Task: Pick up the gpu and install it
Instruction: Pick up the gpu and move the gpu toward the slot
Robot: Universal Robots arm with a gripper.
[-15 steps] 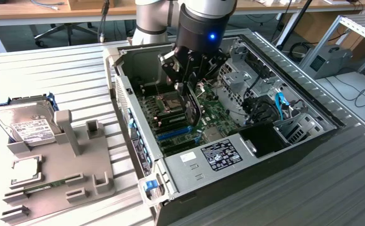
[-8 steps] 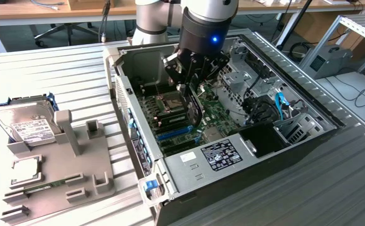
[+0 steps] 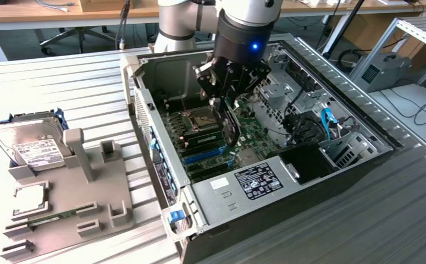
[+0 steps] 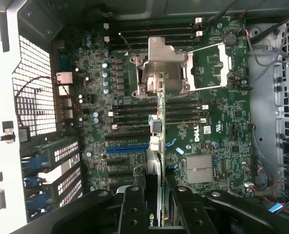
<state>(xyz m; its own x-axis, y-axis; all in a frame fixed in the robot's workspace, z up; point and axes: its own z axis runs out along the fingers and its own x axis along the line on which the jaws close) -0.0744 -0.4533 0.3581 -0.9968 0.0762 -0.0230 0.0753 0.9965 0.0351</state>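
Observation:
My gripper [image 3: 227, 94] reaches down into the open computer case [image 3: 344, 165] and is shut on the gpu [image 3: 231, 124]. The gpu is a thin black card held on edge, hanging below the fingers over the green motherboard [image 3: 253, 132]. In the wrist view the gripper [image 4: 154, 214] holds the gpu [image 4: 153, 165] edge-on. The card runs across the motherboard [image 4: 208, 122] from the black fingers [image 4: 132, 209] toward the silver processor socket [image 4: 164, 68]. A blue expansion slot [image 4: 127, 147] lies just beside the card's edge. I cannot tell whether the card touches the board.
A grey parts holder [image 3: 88, 198] stands at the exterior view's left of the case. It carries a silver hard drive [image 3: 33, 143] and a green memory stick [image 3: 51, 217]. Inside the case are a labelled power supply [image 3: 256, 181], cables [image 3: 326, 124] and a drive cage [image 3: 344, 151].

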